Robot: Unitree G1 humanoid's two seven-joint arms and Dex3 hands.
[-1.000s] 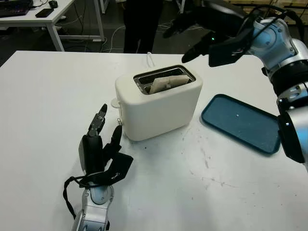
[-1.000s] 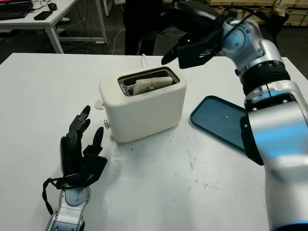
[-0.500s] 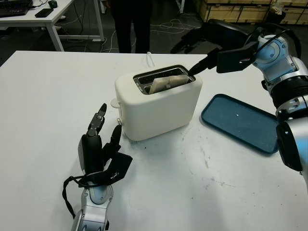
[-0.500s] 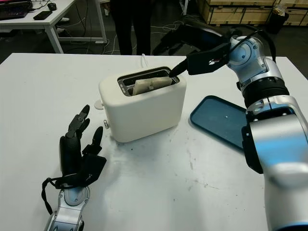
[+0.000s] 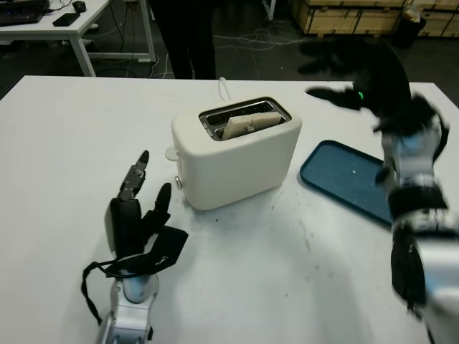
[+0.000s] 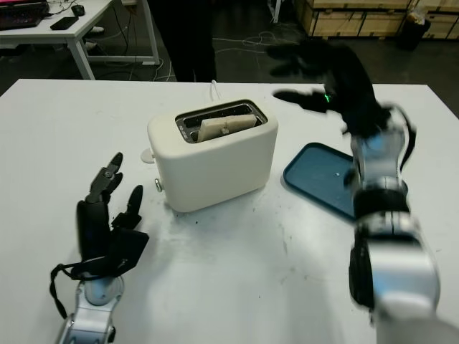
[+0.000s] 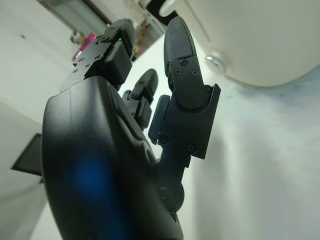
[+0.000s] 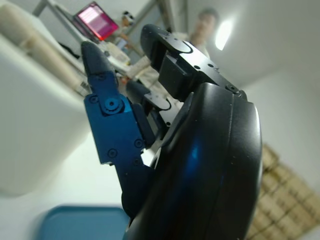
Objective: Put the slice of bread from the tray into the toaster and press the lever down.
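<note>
Toaster (image 5: 237,154) sits on white table (image 5: 64,136) beside tray (image 5: 355,183).

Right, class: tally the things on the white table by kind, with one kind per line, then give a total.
Toaster: 1
Slice of bread, in the toaster slot: 1
Blue tray: 1
Total: 3

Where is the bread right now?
The slice of bread sits in the slot of the white toaster at the middle of the table, with the blue tray to the toaster's right.
</note>
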